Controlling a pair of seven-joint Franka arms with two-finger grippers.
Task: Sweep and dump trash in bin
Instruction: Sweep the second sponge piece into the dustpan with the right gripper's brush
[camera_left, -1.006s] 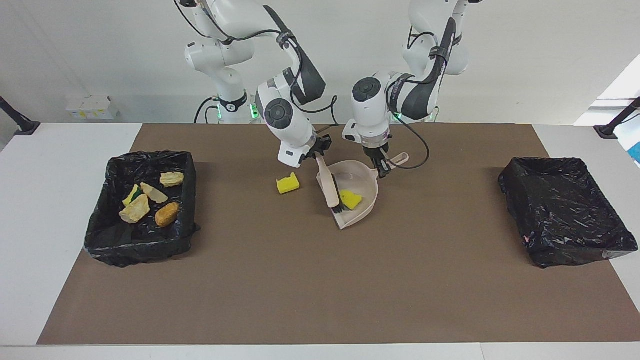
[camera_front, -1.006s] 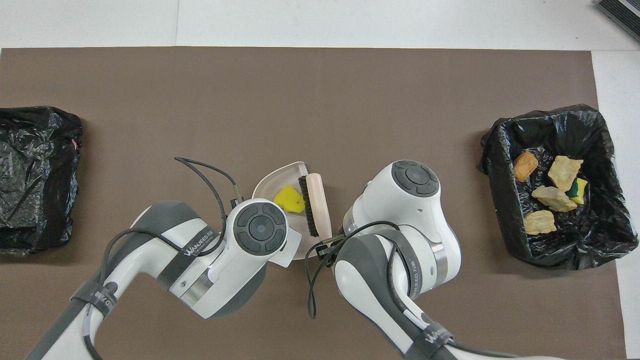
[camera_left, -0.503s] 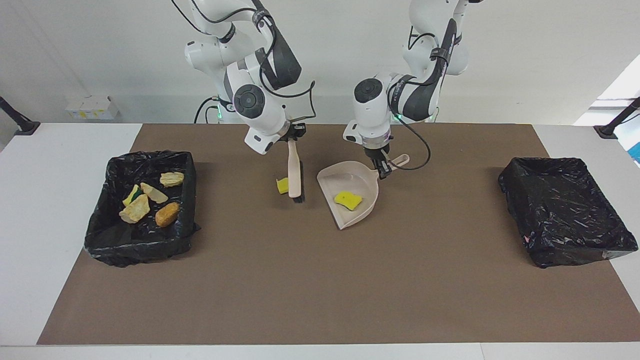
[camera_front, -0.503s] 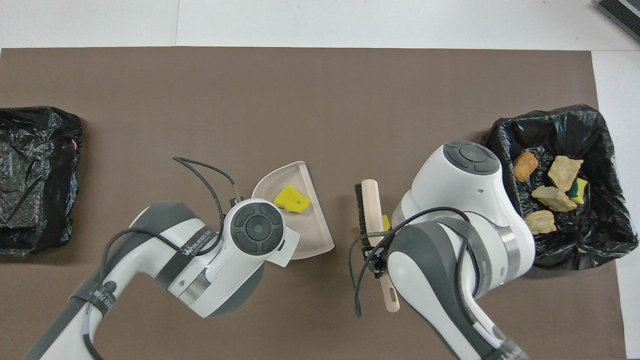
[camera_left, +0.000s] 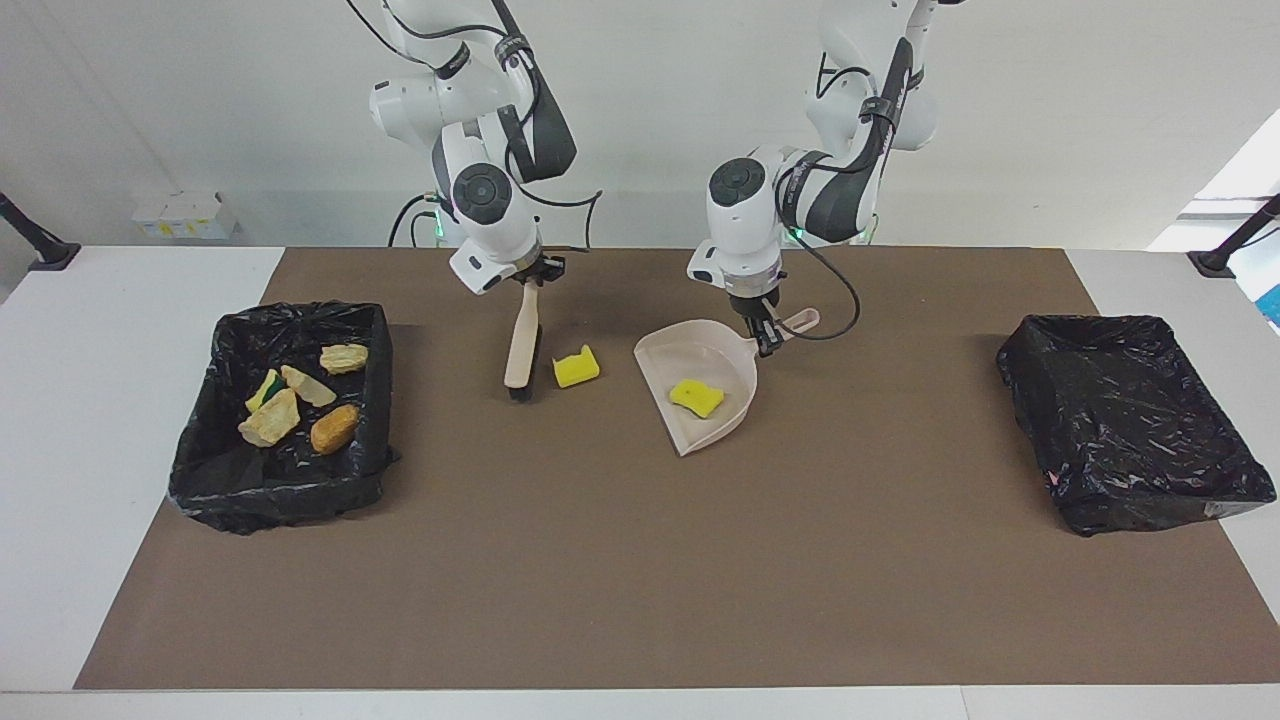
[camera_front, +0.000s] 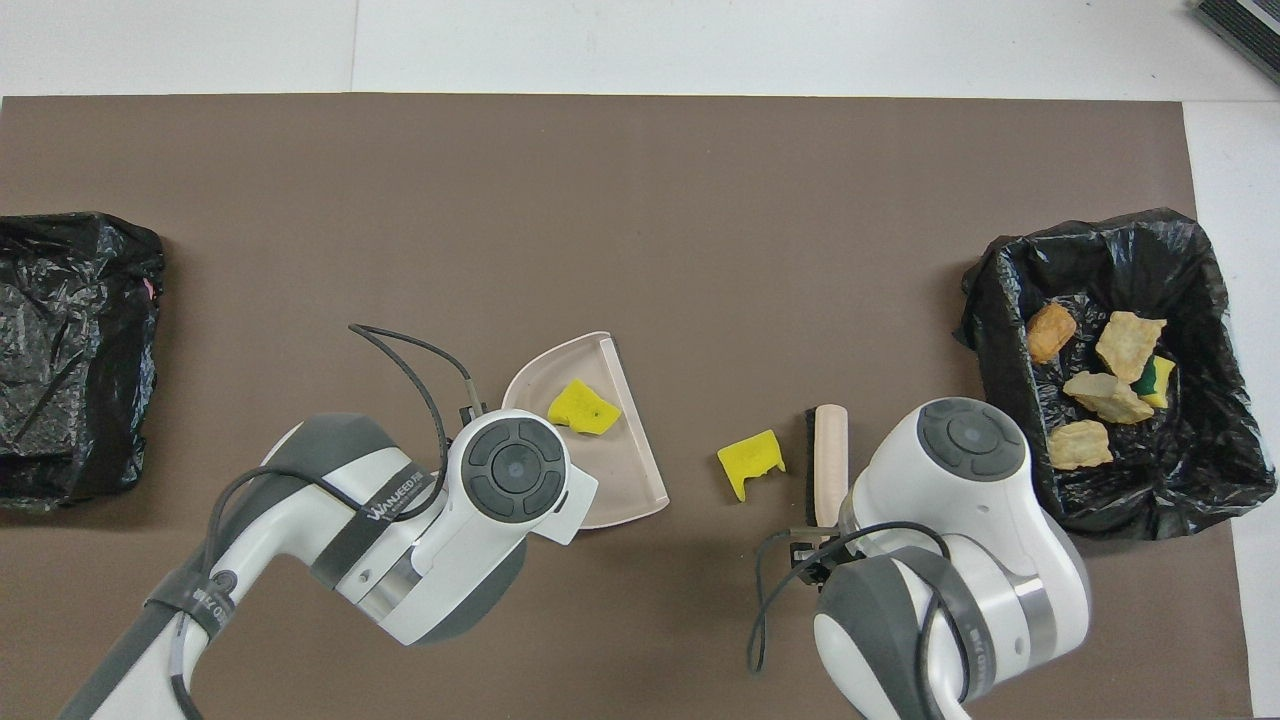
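Taking the beige dustpan (camera_left: 700, 385) as landmark, near to far from the robots:

Nearest the robots, at the pan's handle (camera_left: 797, 322): left gripper (camera_left: 766, 338), fingers clamped shut on that handle, pan's open mouth turned toward the right arm's end of the desk (camera_left: 620, 560).

Same row, toward the right arm's end from the pan: right gripper (camera_left: 532, 275), fingers closed on the handle of the beige brush (camera_left: 521, 345), brush hanging down with dark bristles at the desk surface.

Inside the pan: one yellow sponge piece (camera_left: 697, 397), lying on the pan floor, also seen from overhead (camera_front: 584, 409).

Between the pan's mouth and the brush: a second yellow notched sponge piece (camera_left: 576, 366) on the brown mat (camera_left: 620, 560), just beside the brush head, apart from the pan.

Well apart from the pan, at the right arm's end: black-lined bin (camera_left: 230, 480) with tan and brown bread-like lumps (camera_left: 334, 427) and a bit of yellow sponge inside.

Well apart from the pan, at the left arm's end: another black-lined bin (camera_left: 1140, 500).
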